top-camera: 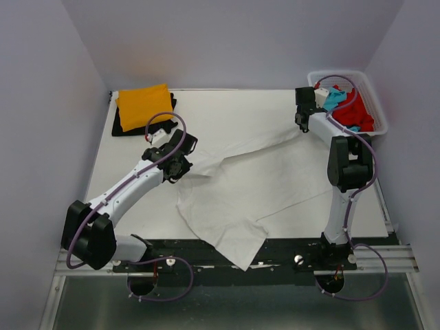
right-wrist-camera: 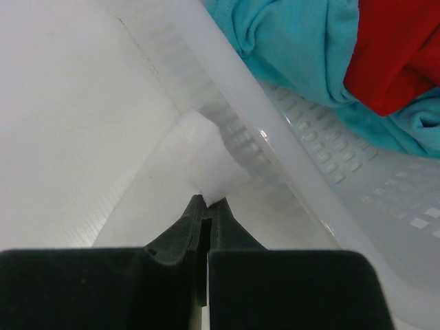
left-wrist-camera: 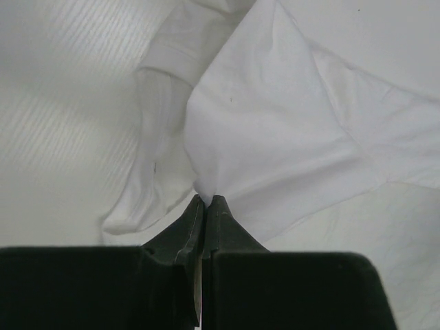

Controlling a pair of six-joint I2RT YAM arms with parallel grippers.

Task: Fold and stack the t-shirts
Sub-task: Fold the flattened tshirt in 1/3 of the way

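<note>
The step in hand looks like spreading the white shirt (top-camera: 254,185), which lies rumpled across the middle of the table (top-camera: 227,113), before folding. To do it well, both pinches should draw apart evenly and low so the cloth smooths, and the right one needs to stay off the basket (top-camera: 380,122). The left arm (top-camera: 130,184) reaches diagonally inward, its jaws clenched on a bunched fold by the sleeve. The right arm (top-camera: 342,185) stands upright with its wrist dipping, jaws clenched on a shirt edge just beside the basket wall.
</note>
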